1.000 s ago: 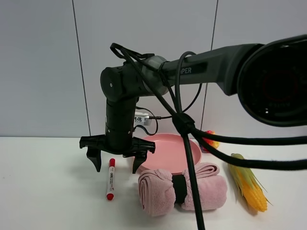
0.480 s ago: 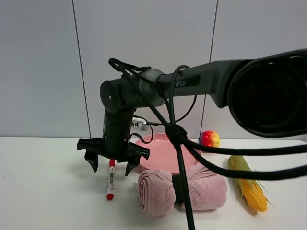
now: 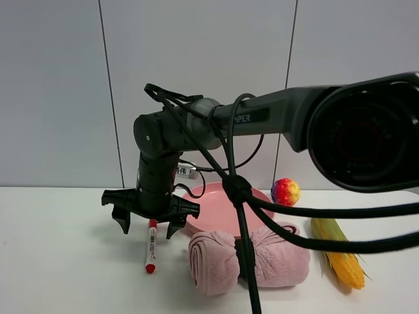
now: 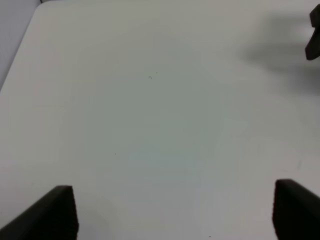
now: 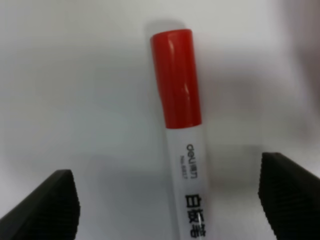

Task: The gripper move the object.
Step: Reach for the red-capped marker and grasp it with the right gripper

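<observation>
The white marker pen [image 3: 151, 248] with red cap and red end lies on the white table, left of the pink towel. My right gripper [image 3: 148, 224] hangs open just above the pen's capped end, one finger on each side. In the right wrist view the pen [image 5: 181, 125] lies lengthwise between the two black fingertips [image 5: 52, 205], with its red cap pointing away and nothing touching it. My left gripper [image 4: 175, 215] is open over bare table and holds nothing; it does not show in the exterior view.
A pink plate [image 3: 226, 209] stands behind a rolled pink towel [image 3: 275, 258]. A rainbow ball [image 3: 285, 191] sits right of the plate, and a corn cob [image 3: 340, 255] lies at the far right. Black cables [image 3: 239, 216] hang across the front of the towel.
My right gripper has sunk lower and shifted slightly left over the pen's capped end. The arm has dropped with it, which uncovers the rainbow ball. The pen has not moved.
</observation>
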Controlling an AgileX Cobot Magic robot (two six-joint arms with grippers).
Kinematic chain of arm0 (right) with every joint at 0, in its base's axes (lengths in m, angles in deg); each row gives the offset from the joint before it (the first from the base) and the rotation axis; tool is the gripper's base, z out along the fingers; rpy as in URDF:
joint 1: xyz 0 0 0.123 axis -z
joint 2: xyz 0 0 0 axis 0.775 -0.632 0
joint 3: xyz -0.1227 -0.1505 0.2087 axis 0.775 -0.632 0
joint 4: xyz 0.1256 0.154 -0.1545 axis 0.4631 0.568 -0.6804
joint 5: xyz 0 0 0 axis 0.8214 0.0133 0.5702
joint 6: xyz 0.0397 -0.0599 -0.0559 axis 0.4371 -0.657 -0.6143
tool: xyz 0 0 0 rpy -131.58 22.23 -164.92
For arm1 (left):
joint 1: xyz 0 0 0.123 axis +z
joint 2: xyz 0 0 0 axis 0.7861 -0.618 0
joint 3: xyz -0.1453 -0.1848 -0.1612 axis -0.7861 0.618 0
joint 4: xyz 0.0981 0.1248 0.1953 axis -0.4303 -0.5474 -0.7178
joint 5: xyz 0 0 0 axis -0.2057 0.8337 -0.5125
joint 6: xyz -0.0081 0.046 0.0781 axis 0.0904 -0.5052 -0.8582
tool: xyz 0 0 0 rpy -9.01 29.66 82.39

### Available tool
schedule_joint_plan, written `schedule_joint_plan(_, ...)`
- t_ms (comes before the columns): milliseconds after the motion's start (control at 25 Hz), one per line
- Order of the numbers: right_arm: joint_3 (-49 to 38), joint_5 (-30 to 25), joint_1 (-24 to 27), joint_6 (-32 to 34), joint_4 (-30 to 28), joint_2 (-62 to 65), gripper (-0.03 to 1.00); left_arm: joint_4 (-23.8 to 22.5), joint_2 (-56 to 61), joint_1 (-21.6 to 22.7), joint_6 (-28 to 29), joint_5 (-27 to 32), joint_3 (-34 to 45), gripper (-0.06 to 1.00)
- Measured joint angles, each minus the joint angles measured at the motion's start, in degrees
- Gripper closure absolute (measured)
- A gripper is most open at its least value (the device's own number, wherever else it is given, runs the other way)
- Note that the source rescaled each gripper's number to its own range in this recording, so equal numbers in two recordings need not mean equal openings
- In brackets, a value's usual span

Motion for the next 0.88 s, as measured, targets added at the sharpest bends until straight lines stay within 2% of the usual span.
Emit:
schedule_joint_plan(560, 0.12, -0.83, -1.37, -0.05, -2.01, -1.32, 0.46, 0.00, 0.00, 0.00, 0.00, 0.00, 0.00, -0.06)
schedule_joint_plan(680, 0.12, -1.36, -1.37, -0.05, -3.45, -1.32, 0.55, 0.00, 0.00, 0.00, 0.00, 0.00, 0.00, -0.06)
schedule_joint_plan(880, 0.12, -2.05, -1.37, -0.43, -3.98, -1.32, 0.77, 0.00, 0.00, 0.00, 0.00, 0.00, 0.00, -0.06)
